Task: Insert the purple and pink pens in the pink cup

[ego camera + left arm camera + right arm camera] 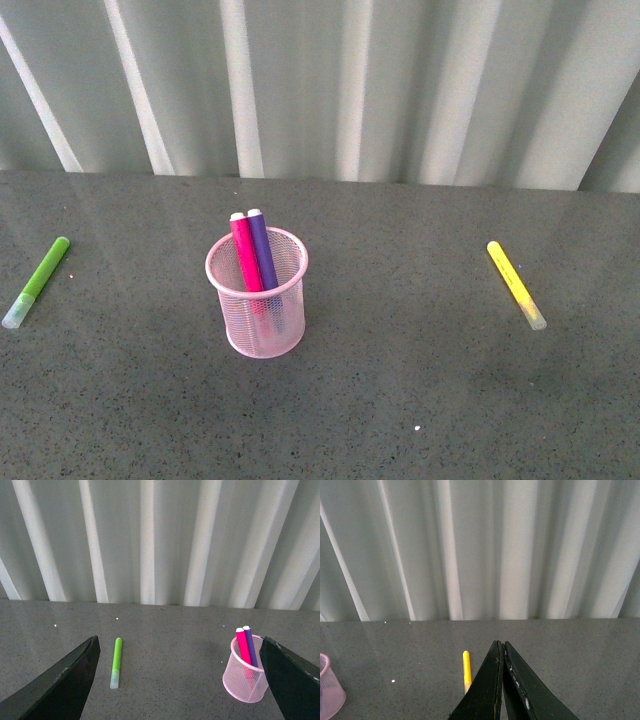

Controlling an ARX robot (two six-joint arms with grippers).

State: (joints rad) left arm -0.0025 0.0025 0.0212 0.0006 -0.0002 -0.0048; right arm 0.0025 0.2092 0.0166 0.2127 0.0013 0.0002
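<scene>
Standing side by side inside the pink cup [257,295], the pink pen [245,254] and purple pen [264,251] lean against its rim on the worktop [400,400]. Left pincer [180,680] gapes wide, empty; right pincer [500,680] is pressed closed, empty.

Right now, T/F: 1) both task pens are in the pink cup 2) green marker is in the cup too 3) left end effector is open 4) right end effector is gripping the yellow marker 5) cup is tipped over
1) True. The purple pen and the pink pen both stand inside the pink cup.
2) False. The green marker lies on the table, apart from the cup.
3) True. The left end effector has its fingers spread wide, nothing between them.
4) False. The right end effector is shut and empty; the yellow marker lies on the table.
5) False. The cup stands upright.
</scene>
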